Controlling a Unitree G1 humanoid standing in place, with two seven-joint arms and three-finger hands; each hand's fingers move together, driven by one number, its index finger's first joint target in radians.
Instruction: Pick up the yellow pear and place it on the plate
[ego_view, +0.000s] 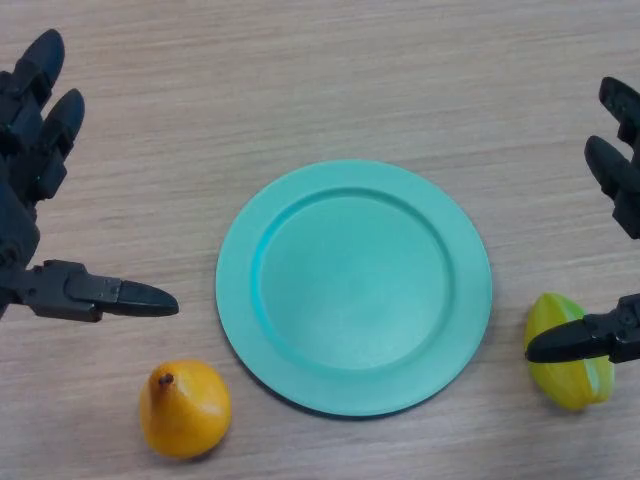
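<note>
Reaching for the yellow pear (185, 408) left of the teal plate (353, 286), the open left hand (30, 200) should drop, then wrap its belly; right hand (615, 250) open, idle.

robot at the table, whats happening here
Nothing is held yet. The yellow pear lies on the wooden table, near the front left of the empty teal plate and not touching it. The left hand hovers open above the pear's side, thumb pointing towards the plate. The right hand is open too, its thumb in front of a yellow-green fruit right of the plate.
</note>
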